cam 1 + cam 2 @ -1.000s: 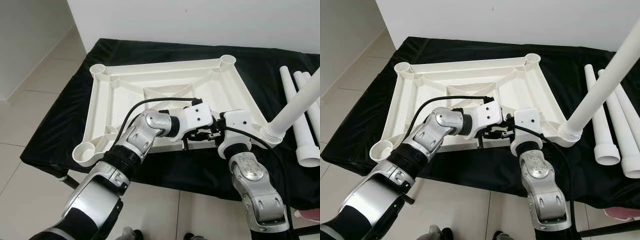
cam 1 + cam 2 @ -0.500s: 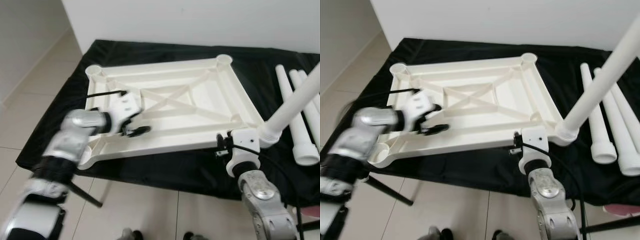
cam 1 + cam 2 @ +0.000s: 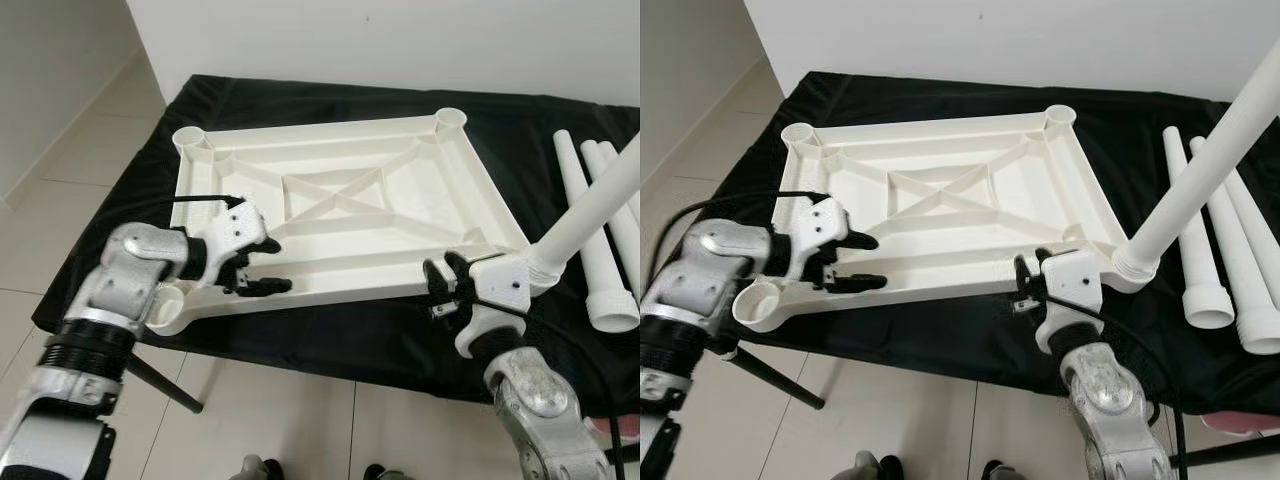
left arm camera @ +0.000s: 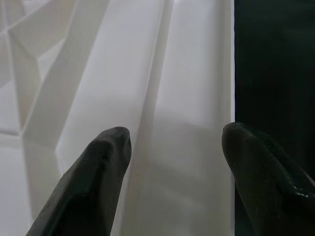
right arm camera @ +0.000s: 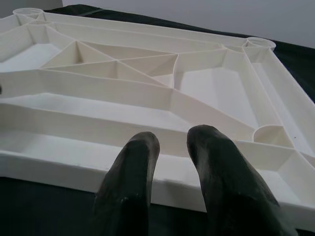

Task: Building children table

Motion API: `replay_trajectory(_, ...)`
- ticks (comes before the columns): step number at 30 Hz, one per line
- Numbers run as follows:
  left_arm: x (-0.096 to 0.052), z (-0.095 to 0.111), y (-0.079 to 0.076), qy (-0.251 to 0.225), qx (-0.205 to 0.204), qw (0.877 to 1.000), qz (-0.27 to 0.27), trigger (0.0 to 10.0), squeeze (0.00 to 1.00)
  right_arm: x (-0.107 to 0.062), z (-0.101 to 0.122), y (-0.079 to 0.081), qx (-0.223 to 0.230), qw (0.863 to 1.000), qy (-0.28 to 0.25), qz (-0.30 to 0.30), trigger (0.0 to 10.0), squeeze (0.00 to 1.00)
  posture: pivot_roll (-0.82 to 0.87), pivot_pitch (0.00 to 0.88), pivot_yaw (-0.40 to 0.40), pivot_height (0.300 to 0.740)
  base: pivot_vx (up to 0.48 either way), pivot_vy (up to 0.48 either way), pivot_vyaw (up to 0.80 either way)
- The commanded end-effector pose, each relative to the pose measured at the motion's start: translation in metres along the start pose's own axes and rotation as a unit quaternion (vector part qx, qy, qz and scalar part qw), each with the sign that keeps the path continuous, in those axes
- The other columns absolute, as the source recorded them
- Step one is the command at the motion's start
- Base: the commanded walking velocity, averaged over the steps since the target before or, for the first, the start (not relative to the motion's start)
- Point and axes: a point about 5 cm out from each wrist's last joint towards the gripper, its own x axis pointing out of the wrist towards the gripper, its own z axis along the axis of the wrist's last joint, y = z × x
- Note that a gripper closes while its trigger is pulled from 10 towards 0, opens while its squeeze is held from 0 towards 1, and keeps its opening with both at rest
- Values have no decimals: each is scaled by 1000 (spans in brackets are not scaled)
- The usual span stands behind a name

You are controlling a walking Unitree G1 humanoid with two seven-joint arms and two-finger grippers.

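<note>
An upturned white ribbed plastic tabletop (image 3: 340,200) lies on a black-draped table (image 3: 560,130). My left gripper (image 3: 262,266), fingers spread wide and holding nothing, straddles its near rim beside the empty corner socket (image 3: 166,303). My right gripper (image 3: 447,287), nearly closed and empty, sits by the fitted white tube leg (image 3: 590,215). Spare white legs (image 3: 600,240) lie far right.

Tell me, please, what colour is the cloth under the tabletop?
Black; the cloth shows best in the left eye view.
</note>
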Motion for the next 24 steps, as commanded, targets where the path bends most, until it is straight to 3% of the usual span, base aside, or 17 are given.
replay_trajectory(1,1,-4,7,14,-9,998,59,7686,0,-3,-1,7,10,1000,4,21,10000,0,-29,174,44,740,0,0,0)
replay_trajectory(2,4,-6,8,16,-17,998,60,4392,0,-3,-3,12,15,999,7,44,10000,0,-32,174,50,740,0,0,0)
replay_trajectory(3,4,-6,8,16,-17,998,60,4392,0,-3,-3,12,15,999,7,44,10000,0,-32,174,50,740,0,0,0)
replay_trajectory(4,11,-10,9,25,-27,998,55,980,0,-8,-3,24,23,993,12,112,10000,0,-34,175,56,740,0,0,0)
replay_trajectory(6,11,-10,9,25,-27,998,55,980,0,-8,-3,24,23,993,12,112,10000,0,-34,175,56,740,0,0,0)
replay_trajectory(7,12,-12,9,29,-30,998,55,0,0,-11,-3,28,25,990,15,140,10000,0,-35,175,56,740,0,0,0)
replay_trajectory(9,14,-15,8,34,-33,998,50,0,0,-19,1,33,19,978,16,205,10000,0,-40,176,61,740,0,0,0)
replay_trajectory(13,14,-18,7,40,-35,998,47,0,0,-24,3,34,9,971,22,238,10000,0,-40,177,63,740,0,0,0)
replay_trajectory(14,14,-20,7,45,-33,998,44,1098,0,-25,4,33,4,969,22,246,10000,0,-40,178,63,740,0,0,0)
replay_trajectory(15,13,-21,6,49,-26,998,42,10000,0,-25,5,33,0,967,21,252,10000,0,-37,178,61,740,0,0,0)
replay_trajectory(19,11,-22,7,54,-14,998,43,10000,0,-24,7,32,-4,966,19,257,10000,0,-35,177,60,740,0,0,0)
replay_trajectory(20,9,-21,8,46,-12,998,44,10000,682,-24,6,32,-6,966,19,257,10000,0,-33,178,59,740,0,0,0)
replay_trajectory(21,7,-20,9,40,-13,998,44,10000,682,-24,6,32,-7,966,20,258,10000,0,-32,178,58,740,0,0,0)
replay_trajectory(22,4,-18,10,36,-10,998,44,10000,1000,-24,5,32,-8,965,22,260,10000,0,-30,178,56,740,0,0,0)
replay_trajectory(24,3,-17,10,34,-8,998,45,10000,1000,-24,5,32,-9,965,23,262,10000,0,-30,178,56,740,0,0,0)
